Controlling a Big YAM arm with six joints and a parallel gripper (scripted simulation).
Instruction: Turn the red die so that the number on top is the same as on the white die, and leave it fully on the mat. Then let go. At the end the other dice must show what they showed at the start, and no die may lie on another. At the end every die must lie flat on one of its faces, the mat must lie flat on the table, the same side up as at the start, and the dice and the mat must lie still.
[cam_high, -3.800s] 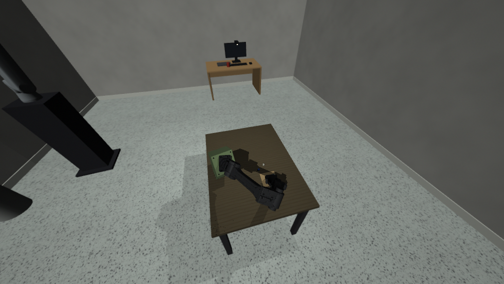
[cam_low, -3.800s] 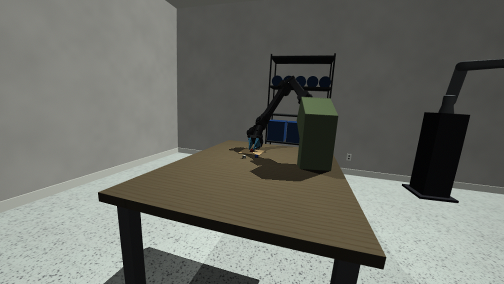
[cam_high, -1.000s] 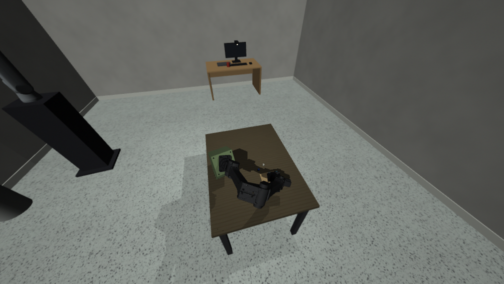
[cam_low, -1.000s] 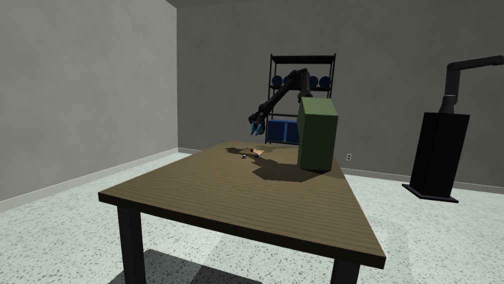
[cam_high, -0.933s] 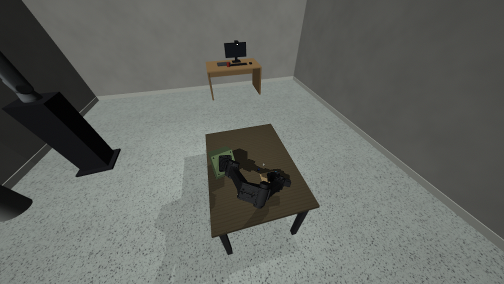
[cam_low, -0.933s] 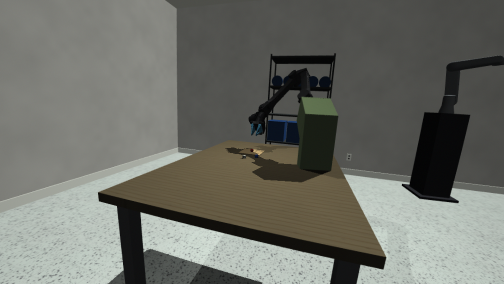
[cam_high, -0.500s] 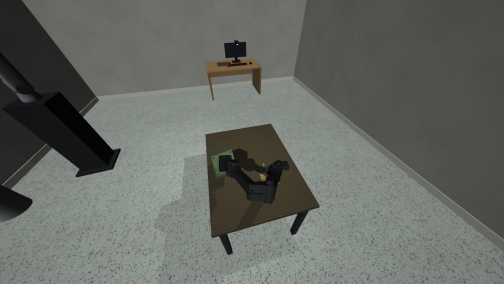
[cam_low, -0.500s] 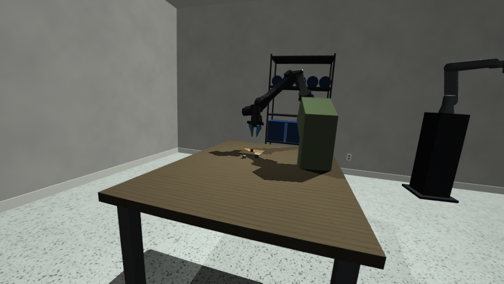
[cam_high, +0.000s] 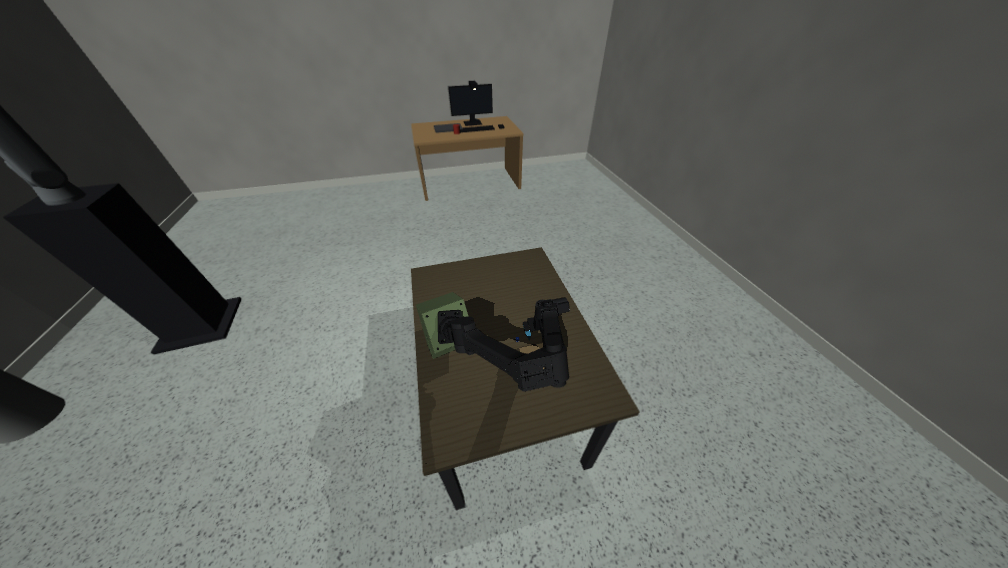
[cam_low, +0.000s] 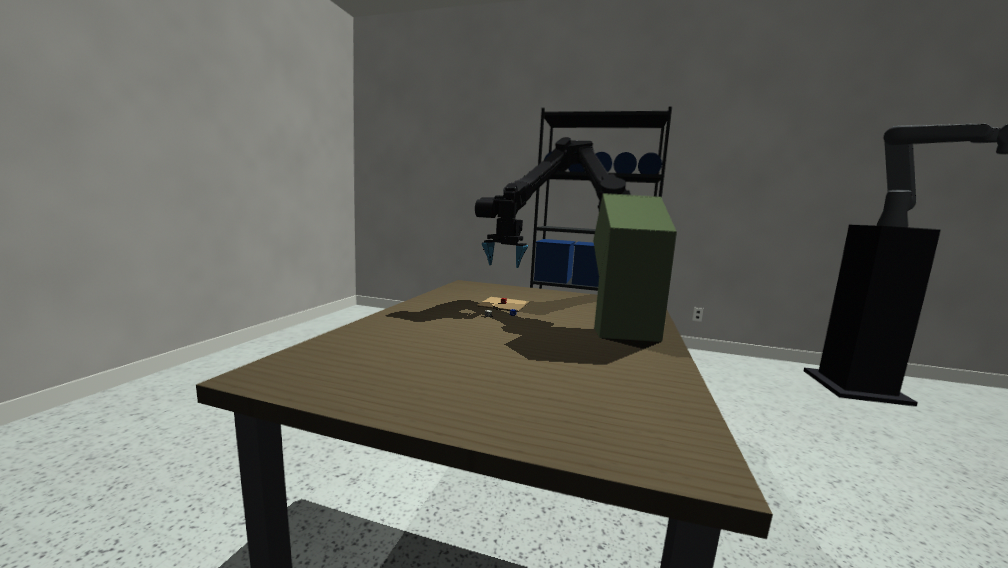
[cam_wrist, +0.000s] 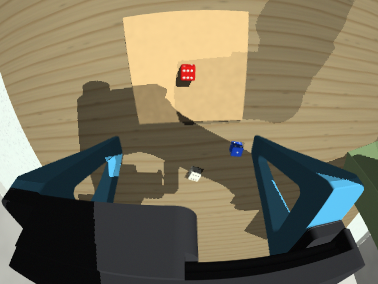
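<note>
The red die lies flat on the tan mat, well inside its edges; the face towards the wrist camera shows six pips. The blue die and the white die lie on the bare table in front of the mat, apart from each other. The white die's pips are too small to read. My gripper is open and empty. It hangs high above the dice, roughly over the white and blue ones.
The arm's green base box stands on the wooden table beside the mat. The arm's shadow crosses the mat and the dice. A black shelf rack stands behind the table.
</note>
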